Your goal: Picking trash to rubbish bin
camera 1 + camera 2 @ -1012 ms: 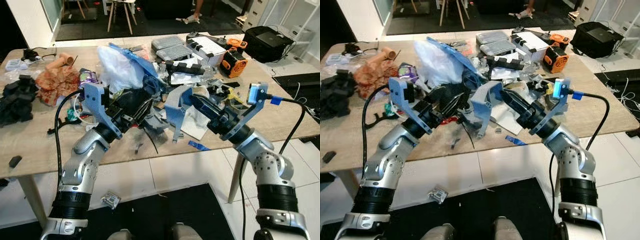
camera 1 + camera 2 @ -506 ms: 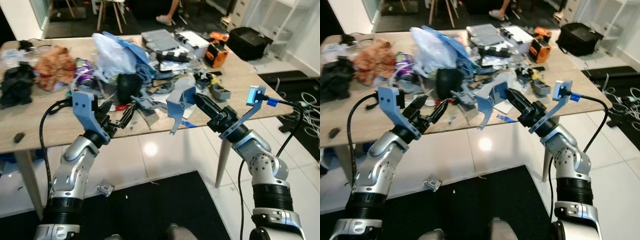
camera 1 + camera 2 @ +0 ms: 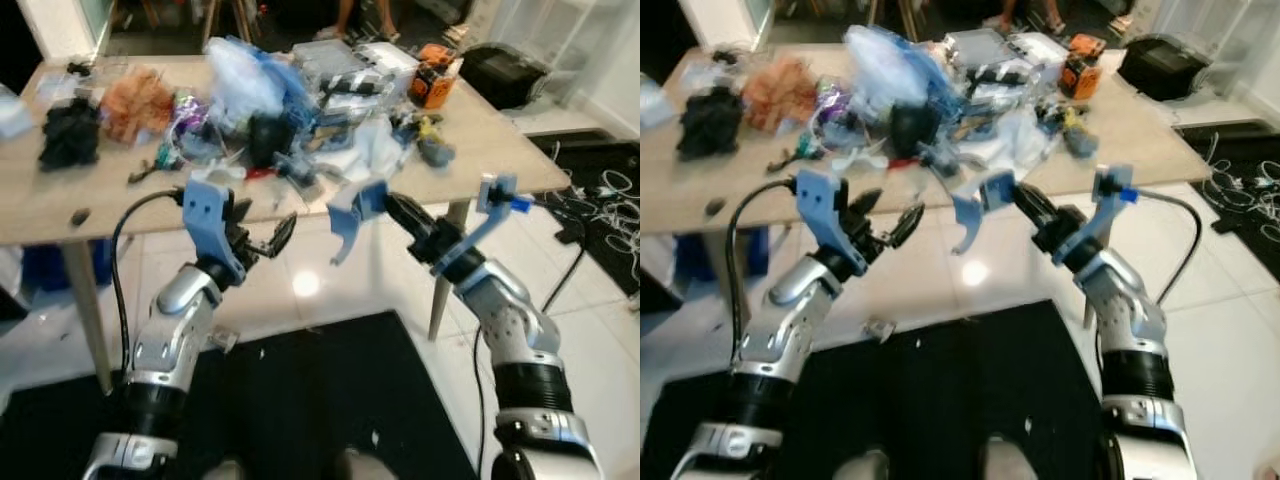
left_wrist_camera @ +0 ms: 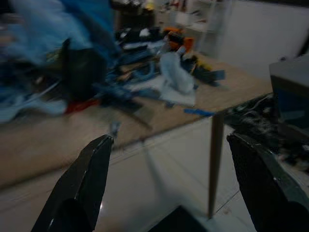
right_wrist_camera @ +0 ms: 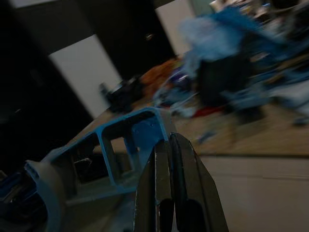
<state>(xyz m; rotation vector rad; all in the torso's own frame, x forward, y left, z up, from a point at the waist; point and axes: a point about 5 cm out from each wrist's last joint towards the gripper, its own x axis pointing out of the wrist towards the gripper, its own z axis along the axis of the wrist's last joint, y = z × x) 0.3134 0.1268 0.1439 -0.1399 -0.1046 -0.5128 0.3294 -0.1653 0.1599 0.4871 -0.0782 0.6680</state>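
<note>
Fingers of the right gripper (image 3: 392,208) are clamped on a blue plastic piece (image 3: 348,212), held in the air just off the front edge of the cluttered table (image 3: 40,205). The left gripper (image 3: 272,236), fingers spread apart and empty, hangs in front of that same edge, above table height.

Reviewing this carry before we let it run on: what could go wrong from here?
1. The right gripper pinches the blue plastic piece only at one edge; most of it hangs free, so it could swing or slip out while walking.
2. The views are blurred, so the robot seems to be moving; the black mat edge and a small scrap on the floor lie near its feet, a possible trip.
3. The left gripper is open and empty, close to the table edge.
</note>
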